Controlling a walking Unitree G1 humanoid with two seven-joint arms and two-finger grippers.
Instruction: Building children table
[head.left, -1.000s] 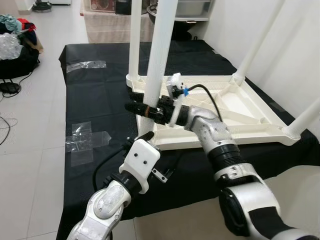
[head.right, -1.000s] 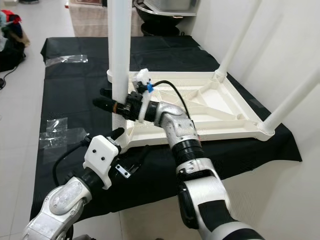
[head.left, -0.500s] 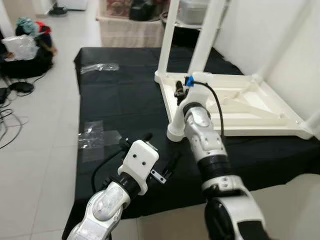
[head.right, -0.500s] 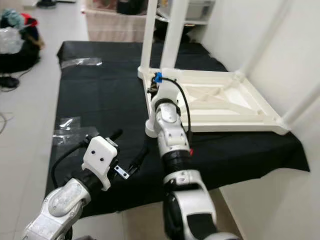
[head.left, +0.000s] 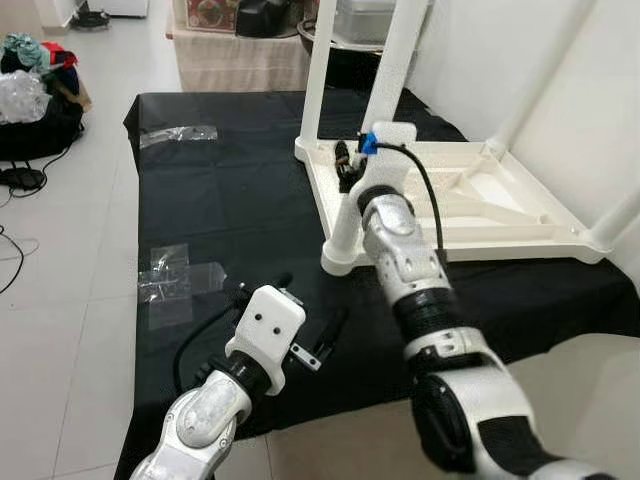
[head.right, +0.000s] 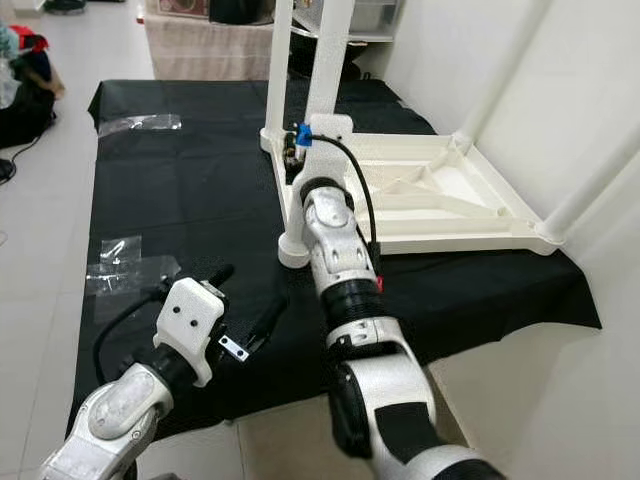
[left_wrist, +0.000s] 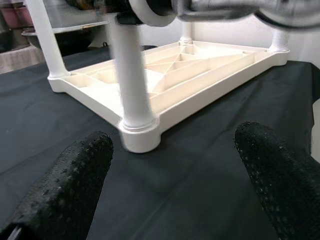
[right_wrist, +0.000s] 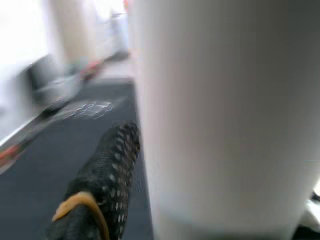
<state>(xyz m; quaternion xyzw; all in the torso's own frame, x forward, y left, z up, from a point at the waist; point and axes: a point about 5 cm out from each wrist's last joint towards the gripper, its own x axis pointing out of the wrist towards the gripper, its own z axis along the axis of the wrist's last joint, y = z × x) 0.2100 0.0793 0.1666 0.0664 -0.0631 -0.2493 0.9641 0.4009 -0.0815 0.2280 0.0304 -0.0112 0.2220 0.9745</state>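
Observation:
A white children's table (head.left: 480, 215) lies upside down on a black-covered surface, its legs pointing up. The near-left leg (head.left: 362, 170) stands in its corner socket (head.left: 340, 258) and leans slightly. My right gripper (head.left: 348, 165) is raised against this leg at mid height. In the right wrist view the leg (right_wrist: 225, 115) sits close beside one black finger (right_wrist: 107, 170), with some cloth showing between them. My left gripper (head.left: 310, 303) hovers low over the cloth in front of that corner. Its fingers (left_wrist: 65, 185) are spread wide and hold nothing.
Clear tape patches (head.left: 178, 275) stick to the black cloth (head.left: 230, 200). Bags and cables (head.left: 35, 95) lie on the tiled floor at the left. A low shelf with clutter (head.left: 240, 40) stands behind, and a white wall (head.left: 600, 60) runs along the right.
The table has shifted. My right forearm swung from lying sideways at the leg to standing upright in front of it, still at the leg. The left gripper stayed low and open.

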